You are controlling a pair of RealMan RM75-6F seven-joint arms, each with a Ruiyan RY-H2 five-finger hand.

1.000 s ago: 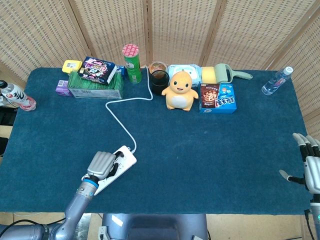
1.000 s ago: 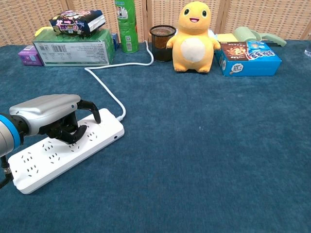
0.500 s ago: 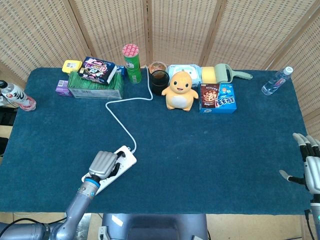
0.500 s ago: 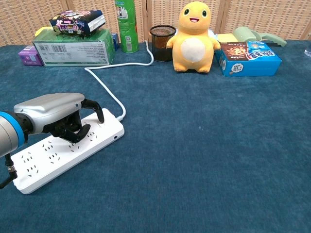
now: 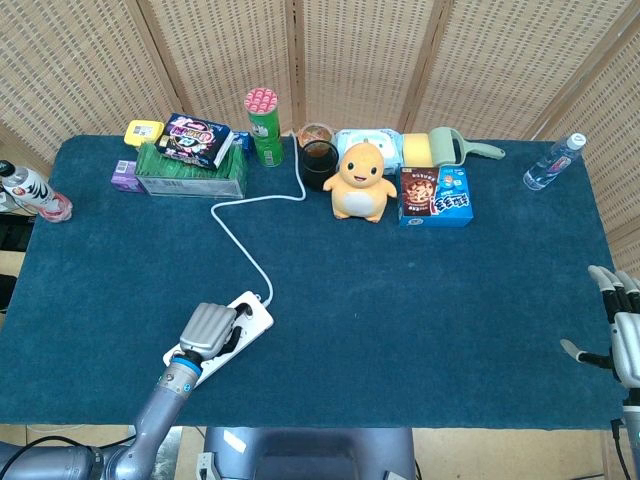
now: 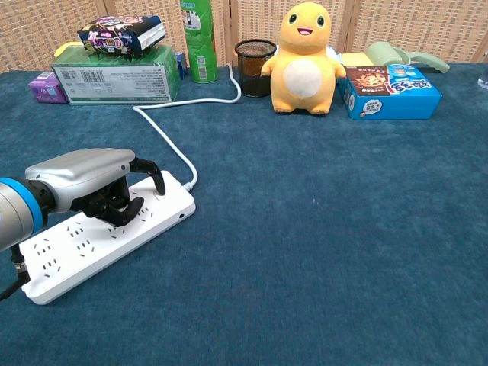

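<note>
The white power strip (image 6: 103, 232) lay near the front left of the blue table (image 5: 420, 300), its cord (image 5: 240, 235) running back toward the green can (image 5: 265, 128). Over the last second the left hand (image 6: 95, 183) had crept slightly along the strip toward its cord end and settled, fingers (image 6: 122, 207) curled down onto the sockets, pressing rather than lifting; the strip itself had not shifted. Far to the strip's right, the right hand (image 5: 622, 335) stayed spread and empty at the table's edge.
</note>
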